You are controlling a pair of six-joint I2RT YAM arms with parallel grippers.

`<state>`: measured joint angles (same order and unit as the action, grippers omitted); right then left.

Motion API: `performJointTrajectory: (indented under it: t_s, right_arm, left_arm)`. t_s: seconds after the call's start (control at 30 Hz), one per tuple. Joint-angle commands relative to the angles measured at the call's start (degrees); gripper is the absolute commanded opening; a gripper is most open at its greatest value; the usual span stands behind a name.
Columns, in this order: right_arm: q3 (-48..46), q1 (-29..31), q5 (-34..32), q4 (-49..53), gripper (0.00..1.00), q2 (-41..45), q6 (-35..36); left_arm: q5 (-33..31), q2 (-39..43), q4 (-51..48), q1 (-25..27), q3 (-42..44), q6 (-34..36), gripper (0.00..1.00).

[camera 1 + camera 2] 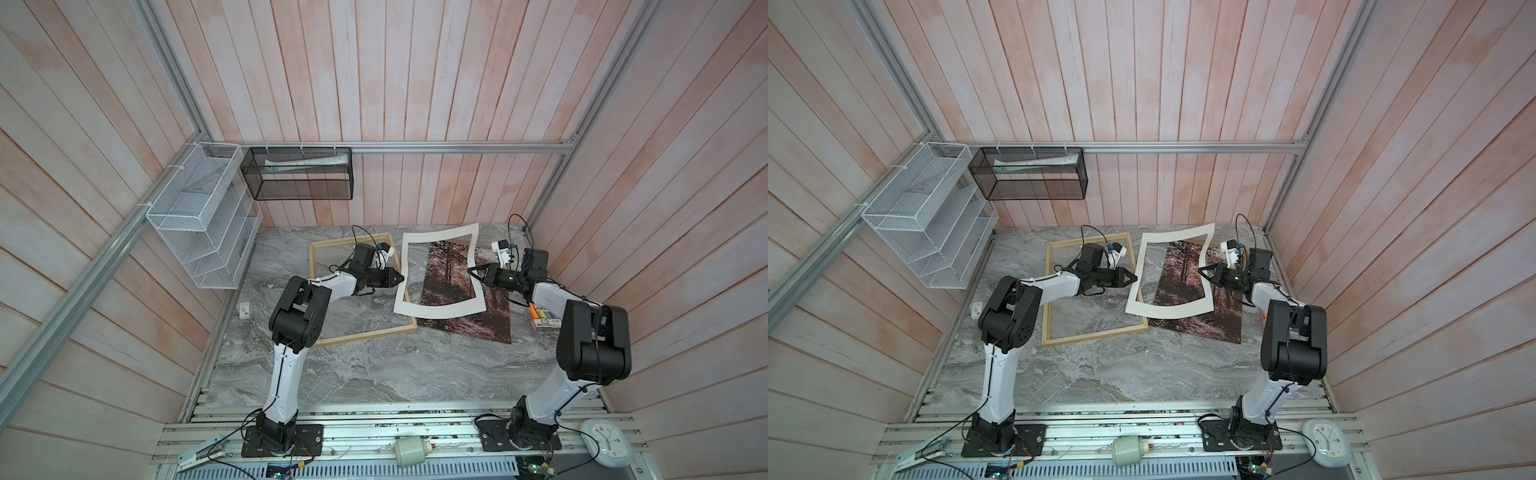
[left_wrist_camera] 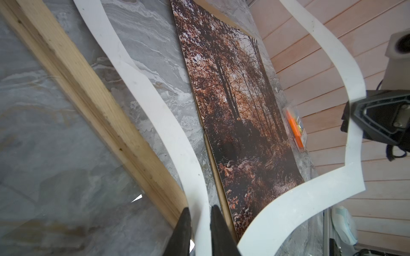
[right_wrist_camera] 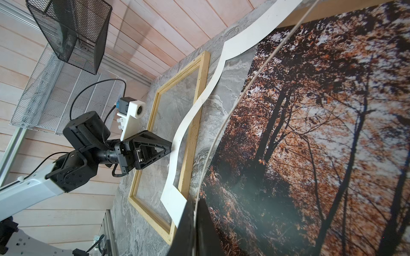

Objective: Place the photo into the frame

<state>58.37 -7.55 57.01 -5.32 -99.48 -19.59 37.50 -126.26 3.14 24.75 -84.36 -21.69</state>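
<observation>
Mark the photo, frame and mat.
photo [image 1: 478,328]: in a top view, on its bare lower part.
frame [image 1: 365,336]: in a top view, on its near rail.
mat [image 1: 432,312]: in a top view, on its near strip.

The frame [image 2: 93,99] was bare pale wood, matt, with its grain and small knots showing. Under the frame, the worktop [image 1: 374,374] looked like smooth grey veined stone with a faint sheen. Beside the frame, the photo [image 2: 233,99] was a smooth print with a low sheen. The mat [image 1: 436,309] was matt white card, lightly smudged. Behind the frame, the wall [image 1: 415,83] was whitewashed pinkish planks and carried a black metal-mesh basket [image 1: 297,174] and a white wire rack [image 1: 199,216].
</observation>
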Motion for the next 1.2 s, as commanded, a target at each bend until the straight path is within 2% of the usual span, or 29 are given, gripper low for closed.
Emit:
performJointTrajectory:
  t_s: [0.0, 0.33, 0.63, 1.17]
  right_arm:
    - [-0.18, 0.70, 0.01, 0.42, 0.08, 0.43, 1.09]
    - [-0.01, 1.05, 0.15, 0.16, 0.08, 1.22, 1.11]
    - [-0.53, 1.36, 0.28, -0.26, 0.08, 2.87, 1.01]
    - [-1.07, 5.97, 1.11, -3.42, 0.08, 2.95, -0.53]
  left_arm:
    - [1.35, 2.49, 2.20, 0.03, 1.29, 0.52, 0.15]
    - [0.87, 4.18, 3.93, 0.03, 2.99, 0.62, 0.00]
    - [-0.85, 7.52, 4.70, 0.03, 6.18, 1.15, 0.00]
    - [-8.16, 19.10, 4.69, -0.99, 20.59, 0.61, 0.00]
